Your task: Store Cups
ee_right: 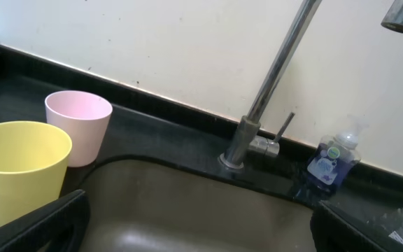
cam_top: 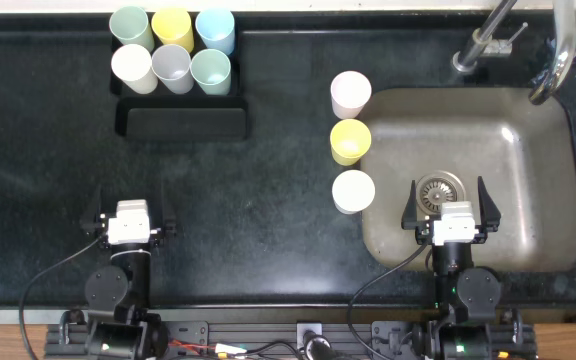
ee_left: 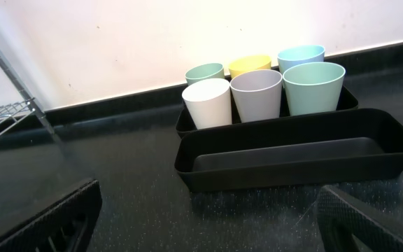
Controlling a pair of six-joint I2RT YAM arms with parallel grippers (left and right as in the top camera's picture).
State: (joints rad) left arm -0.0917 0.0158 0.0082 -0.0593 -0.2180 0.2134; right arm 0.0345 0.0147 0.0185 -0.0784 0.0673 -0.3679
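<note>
Sink [cam_top: 513, 190], right half of frame, the right gripper [cam_top: 447, 195] over its basin, fingers spread and empty. Two black trays, upper left: rear tray [ee_left: 182, 122] packed with six cups [cam_top: 173, 62], front tray [cam_top: 181, 123] bare, the left gripper [cam_top: 133, 205] below them, likewise spread and empty. Three loose cups, centre, close-set along the sink's left rim: pink cup [cam_top: 350, 93], yellow cup [cam_top: 350, 140], white cup [cam_top: 353, 191]; likely hazard is that wide fingers closing on one nudge its neighbour into the basin.

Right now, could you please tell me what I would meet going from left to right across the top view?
First the empty black tray → three loose cups standing in a column → sink.
</note>
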